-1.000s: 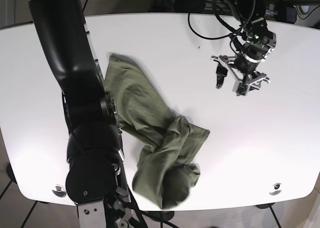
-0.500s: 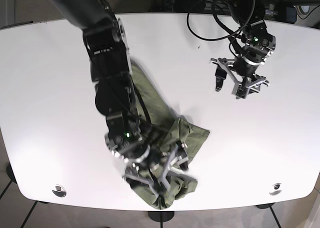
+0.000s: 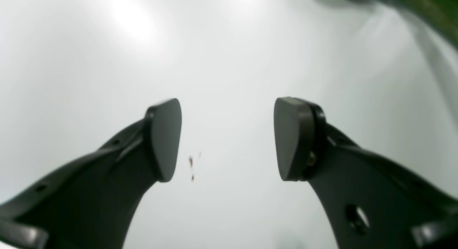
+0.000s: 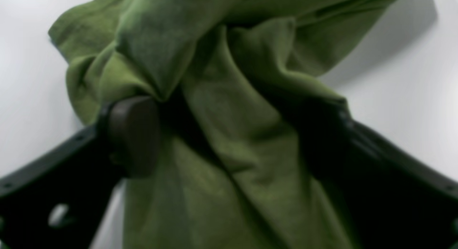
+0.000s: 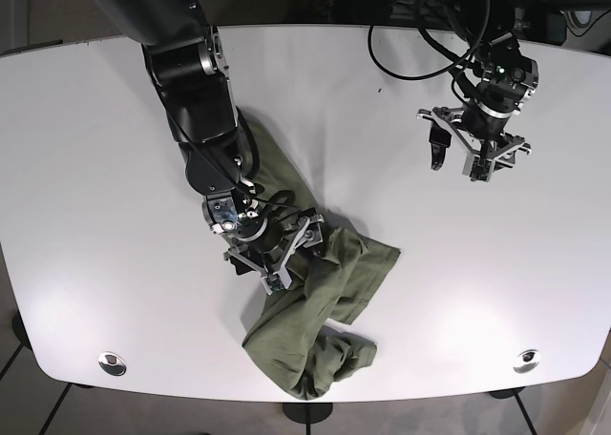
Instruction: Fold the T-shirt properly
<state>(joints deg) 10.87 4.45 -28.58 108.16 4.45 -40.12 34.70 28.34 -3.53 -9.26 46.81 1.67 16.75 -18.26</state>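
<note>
An olive-green T-shirt (image 5: 358, 263) lies crumpled on the white table (image 5: 86, 168), running from the centre left down to the front edge. My right gripper (image 5: 289, 257) is down on the shirt's middle. In the right wrist view the gripper (image 4: 229, 138) has its jaws wide apart, with bunched fabric (image 4: 222, 81) between the fingers and under the left one. My left gripper (image 5: 456, 163) hovers open and empty over bare table at the back right. In the left wrist view (image 3: 227, 138) only a green edge of the shirt (image 3: 433, 9) shows at the top right.
Black cables (image 5: 410, 44) loop over the table's back edge behind the left arm. Two round metal fittings sit near the front corners (image 5: 113, 363) (image 5: 525, 361). The right arm's black links (image 5: 191, 82) stretch over the table's left half.
My right gripper has moved from the shirt's lower lump up to its middle; the lower part of the shirt has narrowed. My left gripper has shifted slightly right, still open.
</note>
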